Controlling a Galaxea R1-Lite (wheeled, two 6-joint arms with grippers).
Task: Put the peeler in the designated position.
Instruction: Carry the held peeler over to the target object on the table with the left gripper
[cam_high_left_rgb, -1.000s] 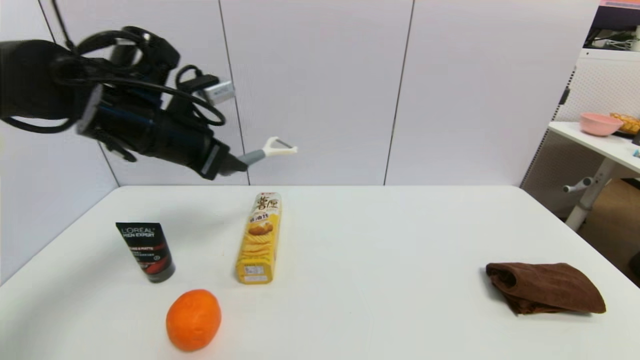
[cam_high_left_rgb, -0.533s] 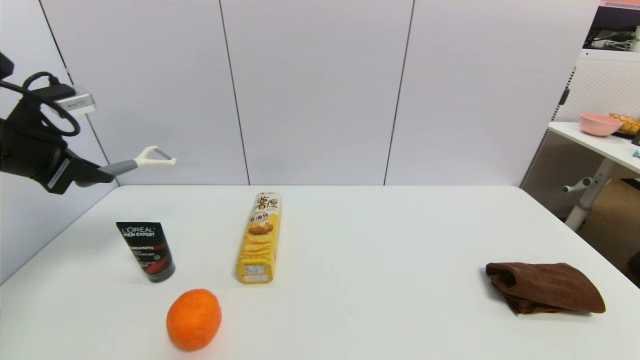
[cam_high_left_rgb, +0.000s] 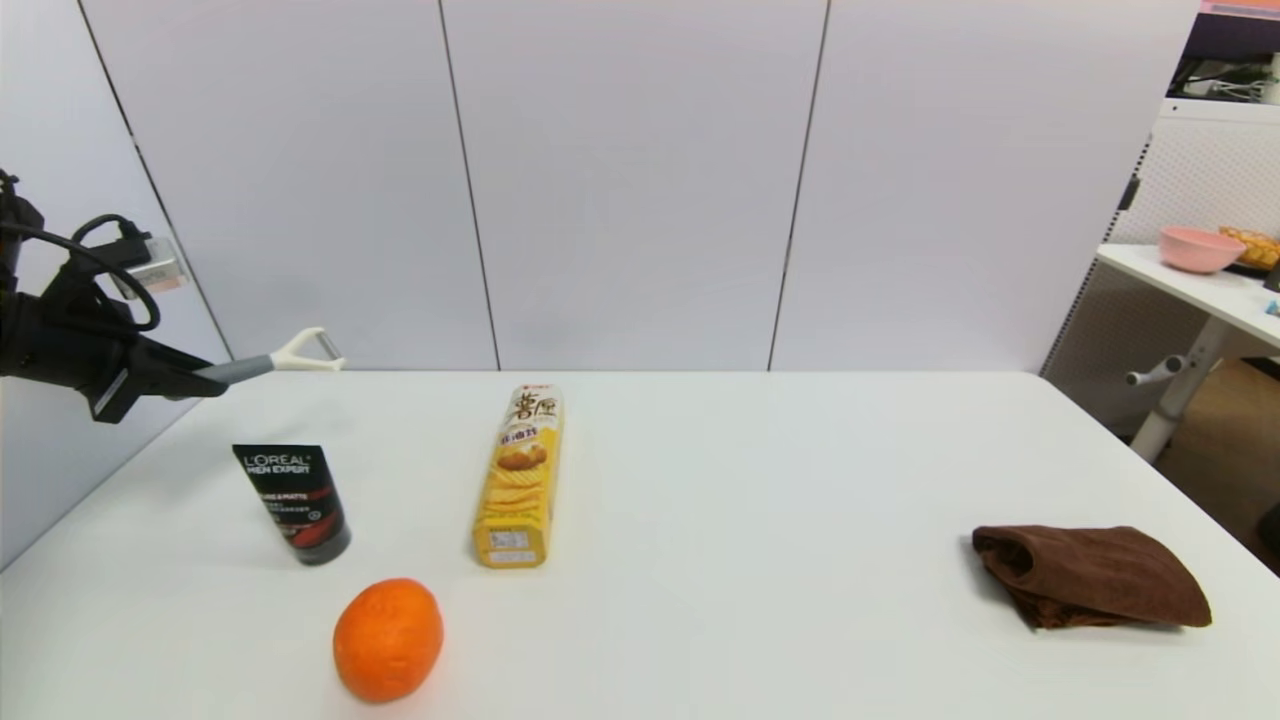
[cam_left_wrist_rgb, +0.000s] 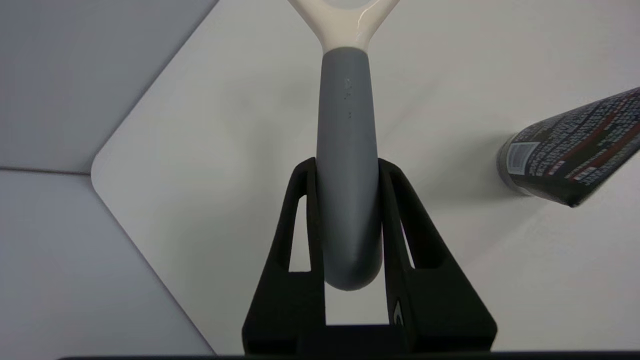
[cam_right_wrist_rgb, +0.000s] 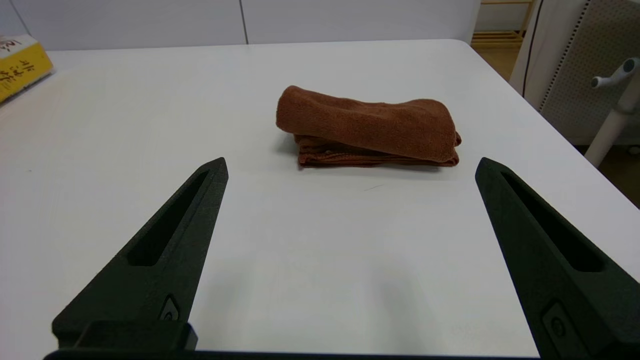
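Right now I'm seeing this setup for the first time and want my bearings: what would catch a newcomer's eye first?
The left gripper, raised over the table's far left corner, clamps the peeler by its grey handle, head pointing out over the table. Below it, on the left side, sit a bright orange, a black tube standing on its cap and a yellow chips box lying flat. A brown folded cloth lies alone on the right.

peeler: matt grey handle, glossy cream plastic head
left gripper: matt black plastic fingers
table: smooth white, faint sheen
towel: brown terry cloth, rough nap
tube: black plastic, slight gloss
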